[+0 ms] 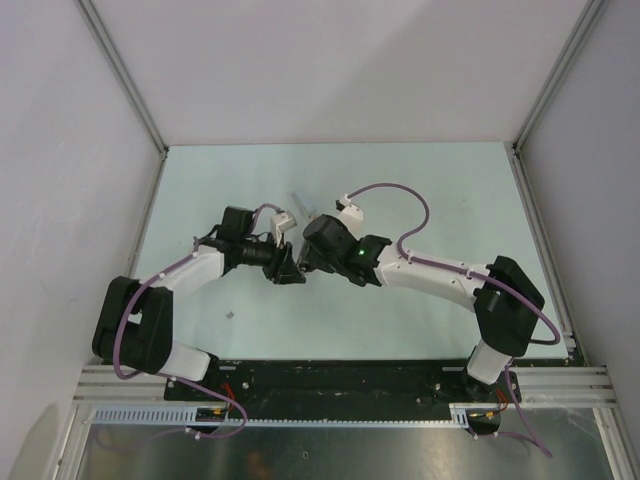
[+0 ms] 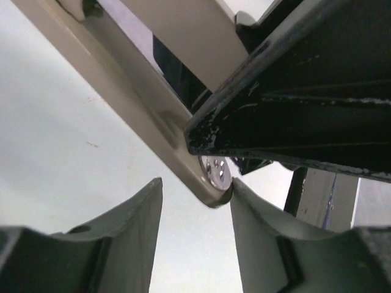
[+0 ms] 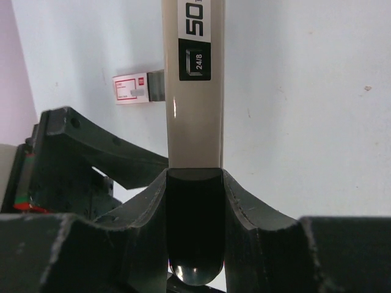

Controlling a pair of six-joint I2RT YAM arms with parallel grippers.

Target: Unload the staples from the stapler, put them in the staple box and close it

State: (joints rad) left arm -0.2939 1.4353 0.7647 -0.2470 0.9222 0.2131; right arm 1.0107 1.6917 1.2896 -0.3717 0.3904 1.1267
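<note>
My right gripper (image 3: 194, 183) is shut on a long beige stapler (image 3: 194, 122) marked "50" and "24/8", gripping its dark glossy end. The stapler crosses the left wrist view (image 2: 153, 116) diagonally. Its rounded end with a metal rivet (image 2: 215, 172) sits between the fingers of my open left gripper (image 2: 195, 195) and touches the right finger. A small pink-and-white block with a darker end (image 3: 135, 88) lies flat on the table beyond. In the top view both grippers (image 1: 285, 265) (image 1: 308, 258) meet at mid-table, and the stapler (image 1: 300, 205) shows as a thin grey bar.
The pale green table (image 1: 420, 180) is walled by white panels at the left, back and right. A tiny dark speck (image 1: 231, 315) lies near the left arm. The right gripper's black finger (image 2: 293, 91) fills the upper right of the left wrist view.
</note>
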